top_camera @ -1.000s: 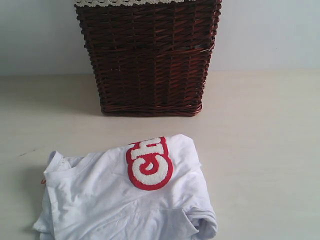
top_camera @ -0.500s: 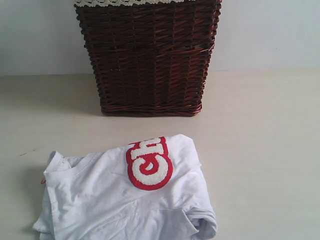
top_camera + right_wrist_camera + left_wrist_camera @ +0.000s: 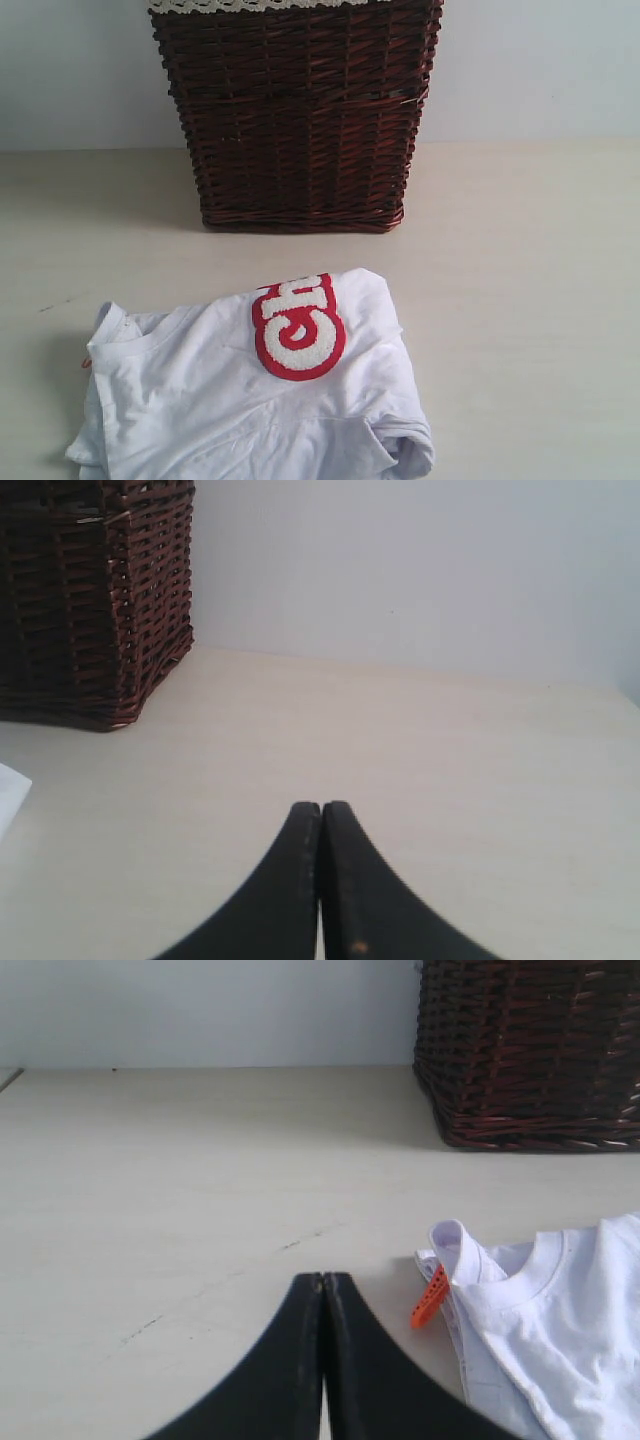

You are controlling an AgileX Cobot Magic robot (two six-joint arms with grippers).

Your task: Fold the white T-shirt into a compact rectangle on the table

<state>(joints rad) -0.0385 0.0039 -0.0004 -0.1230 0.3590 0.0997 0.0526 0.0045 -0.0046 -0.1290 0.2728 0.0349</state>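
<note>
Left hand [image 3: 322, 1278]: black fingers pressed together and meeting in a thin seam. Nothing is caught between them.
Left hand, contact: over bare desk [image 3: 520, 300]. The tips do not rest on the surface.
Right hand [image 3: 321, 805]: fingers likewise together along a thin seam, and nothing is held.
Right hand, contact: over bare desk. No contact with the surface.
Exterior view: neither hand shows in it.
Shirt [image 3: 200, 400], position: on the desk in front of the basket [image 3: 295, 120] and apart from it. It is left of centre, and its near edge is cut off by the frame.
Shirt, state: loosely folded into a rumpled bundle with uneven edges. The collar [image 3: 130, 335] is at the left end and a bunched sleeve at the right end.
Lettering [image 3: 298, 328]: a red-outlined fuzzy white patch facing up at the edge nearest the basket, partly wrapped over the fold.
Tag [image 3: 430, 1298]: orange, sticking out at the collar.
Shirt vs left hand: collar and tag lie near the fingertips, a strip of bare desk between. No contact.
Shirt vs right hand: only a small white corner shows at the edge of the right wrist view, well apart from the fingertips.
Basket: dark brown wicker, upright at the back of the desk against the pale wall [image 3: 540, 70]. Lace trim [image 3: 250, 5] at its rim.
Desk marks: a few faint dark scuffs near the left hand.
</note>
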